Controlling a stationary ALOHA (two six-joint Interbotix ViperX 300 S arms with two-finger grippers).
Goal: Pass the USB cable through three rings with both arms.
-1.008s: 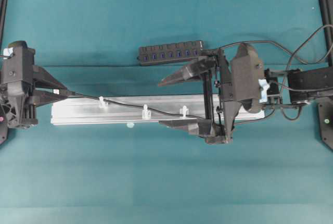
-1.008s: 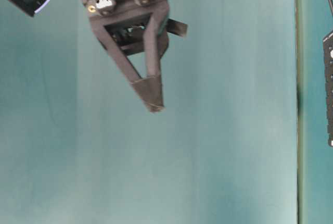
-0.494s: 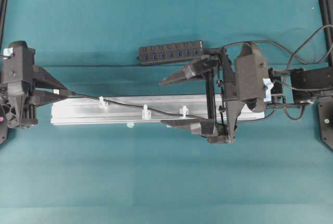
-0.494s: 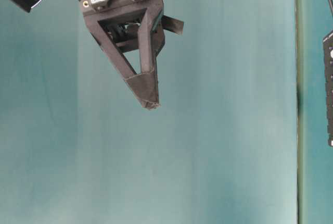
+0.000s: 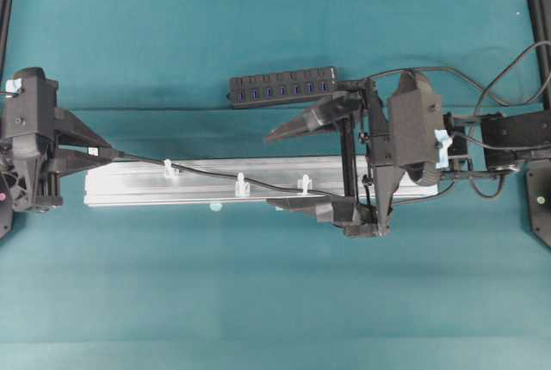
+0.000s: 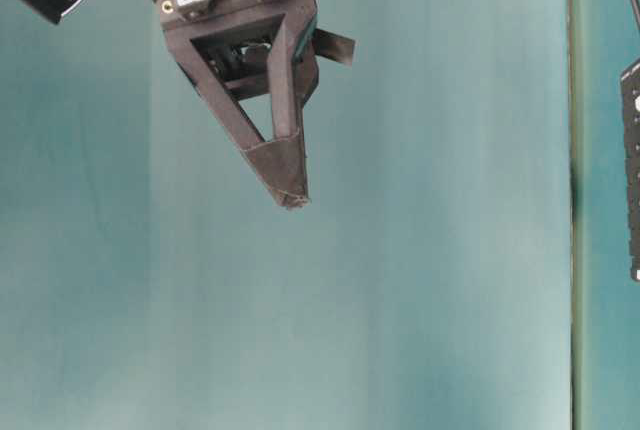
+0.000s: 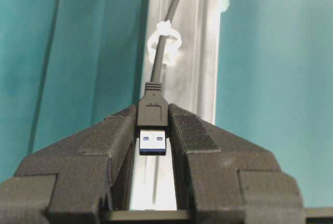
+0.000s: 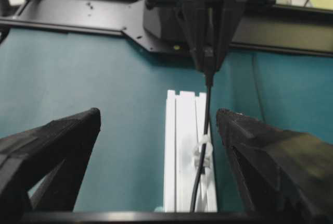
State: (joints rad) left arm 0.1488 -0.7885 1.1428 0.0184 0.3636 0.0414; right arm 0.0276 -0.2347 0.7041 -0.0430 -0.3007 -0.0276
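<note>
A: In the right wrist view, how far can you follow the USB cable?

B: Only to the bottom edge, where it is cut off; the aluminium rail is cut there too, and just one ring shows.

A: And the right gripper?

B: Both fingers run out of the picture at the lower corners.

A: The table-level view?

B: The hub strip is sliced by the right edge, and the top edge crops the gripper's bracket. Its two fingers overlap, so any gap is hidden.

Teal table with silver rail and black hub strip.
</note>
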